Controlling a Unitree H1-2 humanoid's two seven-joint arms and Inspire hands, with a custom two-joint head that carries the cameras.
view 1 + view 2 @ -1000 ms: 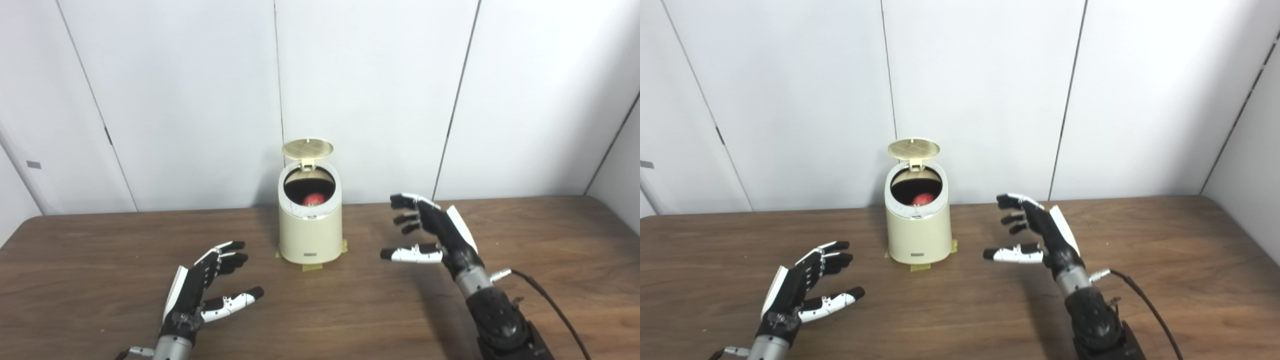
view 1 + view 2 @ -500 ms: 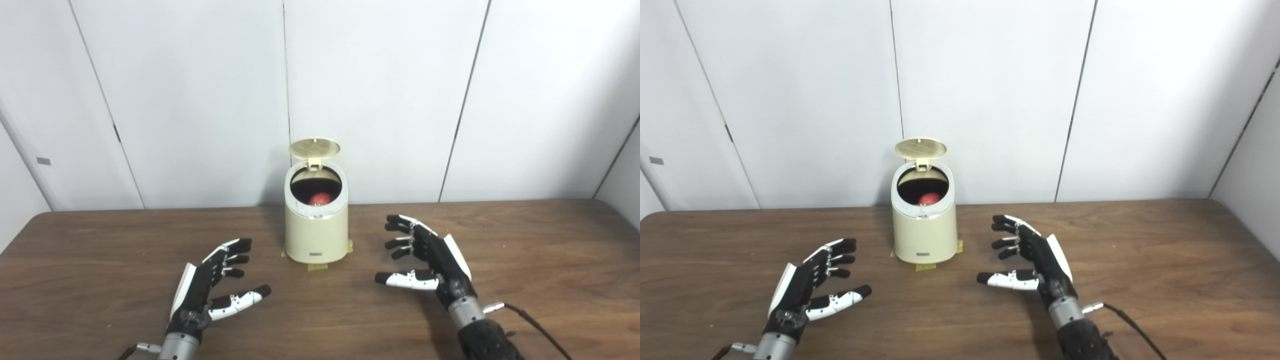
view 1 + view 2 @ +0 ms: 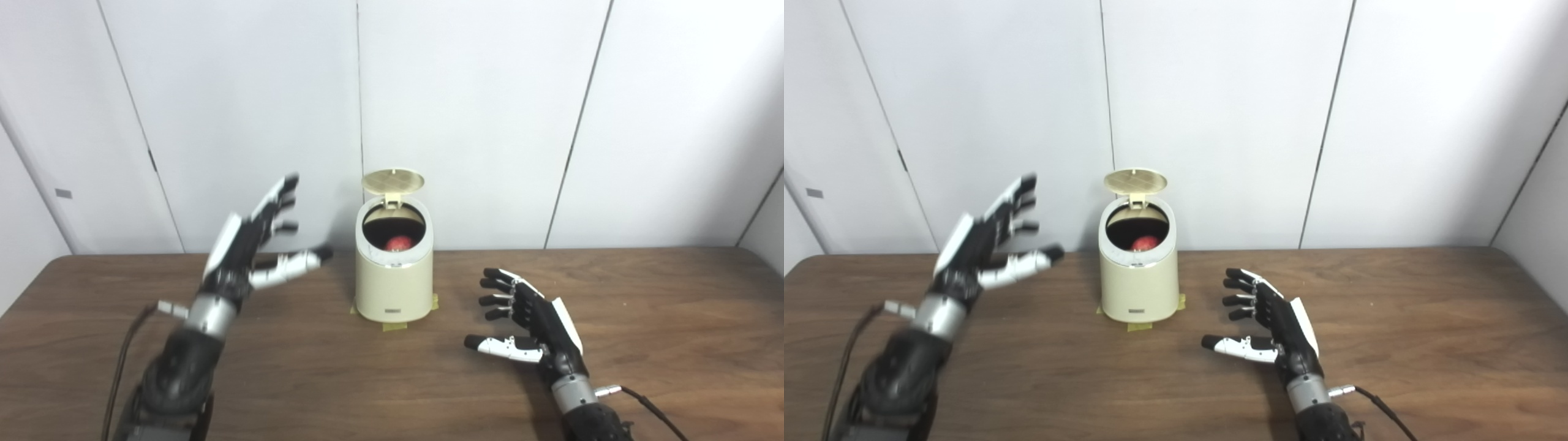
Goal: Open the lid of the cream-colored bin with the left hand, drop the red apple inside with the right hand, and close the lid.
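The cream-colored bin [image 3: 394, 278] is standing upright near the back edge of the wooden bench [image 3: 643, 318], just in front of the white panelled wall [image 3: 478, 110], with bits of yellowish tape [image 3: 392, 326] showing on the bench around its base. Its round lid [image 3: 392, 179] is standing open, tilted up and back on the hinge at the rear of the rim, so the dark opening is facing forward and up. The red apple [image 3: 397, 243] is lying inside the bin, and only its top is showing over the front lip. The left hand [image 3: 254, 245] is hanging in the air to the left of the bin, at about the height of the bin's top, with its fingers [image 3: 278, 199] spread wide and pointing up toward the wall and its thumb reaching toward the bin without touching it; it is holding nothing. The right hand [image 3: 1271, 324] is sitting low over the bench to the right of the bin and nearer the viewer, well apart from it, palm turned toward the bin, fingers loosely curled and apart and thumb stretched out to the left; it too is holding nothing. A black cable [image 3: 1381, 404] is trailing from its wrist across the bench.
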